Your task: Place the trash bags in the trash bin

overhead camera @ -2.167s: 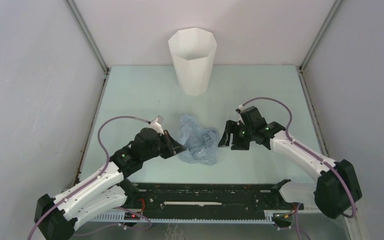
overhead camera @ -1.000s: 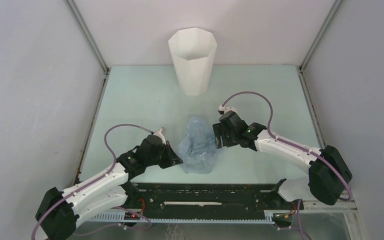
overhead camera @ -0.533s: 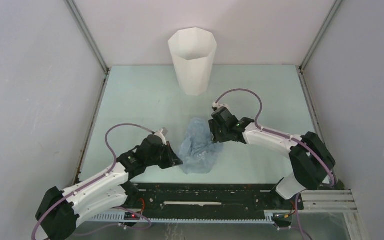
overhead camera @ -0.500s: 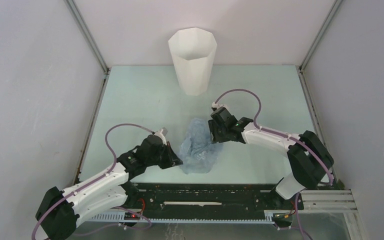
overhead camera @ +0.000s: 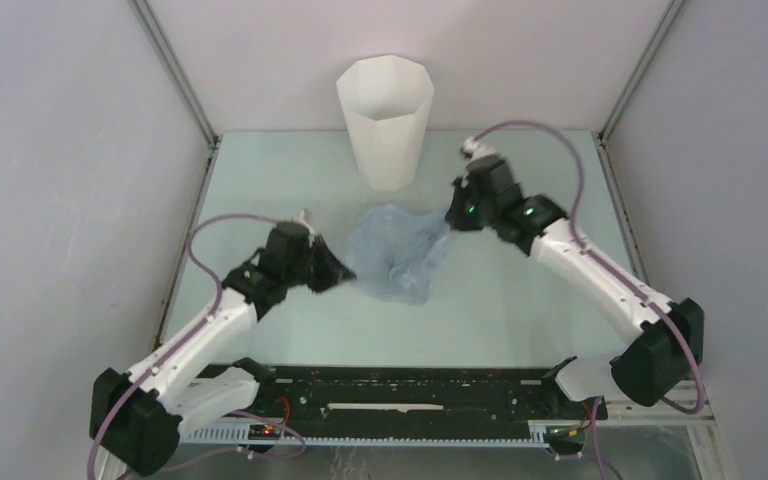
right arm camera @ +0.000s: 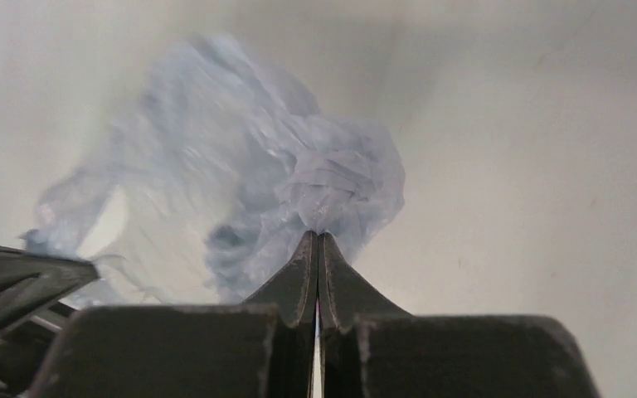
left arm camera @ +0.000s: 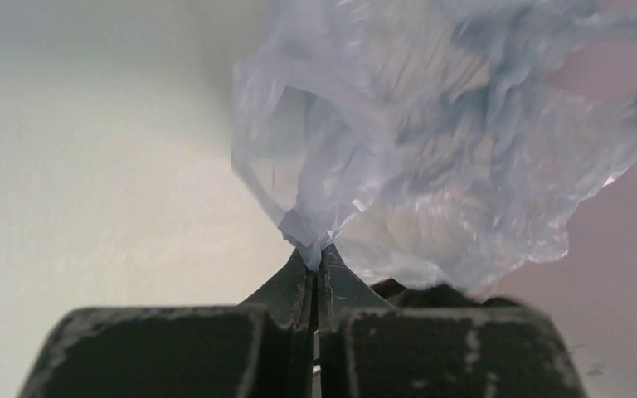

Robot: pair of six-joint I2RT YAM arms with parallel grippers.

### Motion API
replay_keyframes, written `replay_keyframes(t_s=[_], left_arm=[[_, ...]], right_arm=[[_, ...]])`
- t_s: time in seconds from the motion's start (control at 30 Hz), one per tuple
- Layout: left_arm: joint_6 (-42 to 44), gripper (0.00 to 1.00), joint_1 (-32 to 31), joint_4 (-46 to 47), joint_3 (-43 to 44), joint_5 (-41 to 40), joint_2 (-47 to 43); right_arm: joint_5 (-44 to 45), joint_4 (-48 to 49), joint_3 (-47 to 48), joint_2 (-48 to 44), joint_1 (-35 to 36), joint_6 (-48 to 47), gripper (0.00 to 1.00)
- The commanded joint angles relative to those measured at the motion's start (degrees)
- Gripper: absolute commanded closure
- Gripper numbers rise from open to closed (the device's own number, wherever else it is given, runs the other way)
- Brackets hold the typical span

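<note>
Bag [overhead camera: 390, 250] long axis near-left to far-right

We record the bag [overhead camera: 392, 255] as thin translucent pale-blue film, crinkled, faintly glossy. Behind the bag, the bin [overhead camera: 385, 120] looks smooth matt white plastic. At the bag, the left fingers [left arm camera: 286, 292]: matt black, scuffed grey.

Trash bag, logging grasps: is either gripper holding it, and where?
Both hold the trash bag: left gripper pinches a bunched edge, right gripper a gathered fold opposite.
</note>
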Motion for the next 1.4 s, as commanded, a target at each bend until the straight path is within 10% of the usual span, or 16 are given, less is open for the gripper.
replay_keyframes(t_s=[0.0, 0.17, 0.47, 0.6, 0.77, 0.87, 1.03, 1.37], left_arm=[[4.95, 1.00, 3.68, -3.08, 27.16, -0.83, 6.90], [13.36, 1.00, -4.36, -8.41, 45.47, -15.28, 5.33], [-0.60, 1.00, -3.48, -3.37, -3.03, -6.92, -2.84], [-1.78, 1.00, -3.73, -1.39, -6.58, -7.29, -10.80], [0.65, 1.00, 2.21, -0.81, 11.93, -3.22, -4.70], [5.23, 1.00, 3.53, -5.50, 38.88, -1.69, 4.24], [17.59, 1.00, -4.91, -12.95, 74.47, -12.20, 11.16], [0.59, 1.00, -3.56, -2.32, 7.96, -11.37, -8.25]], right_arm=[[-11.87, -11.58, 17.68, -2.60, -8.36, -0.75, 1.00], [-5.51, -5.15, 25.59, -15.38, 1.18, -8.42, 1.00], [-14.82, -1.06, -22.52, -21.29, -0.88, 4.97, 1.00], [-16.36, 0.43, -25.49, -23.01, 2.04, 6.94, 1.00], [-17.71, -2.70, -7.17, -19.25, -6.51, 6.00, 1.00], [-17.33, -13.74, 22.09, -11.34, -9.26, 2.99, 1.00], [-3.76, -20.38, 56.55, -7.59, 6.16, -8.45, 1.00], [-5.46, -0.70, -14.97, -30.01, 7.70, 2.02, 1.00]])
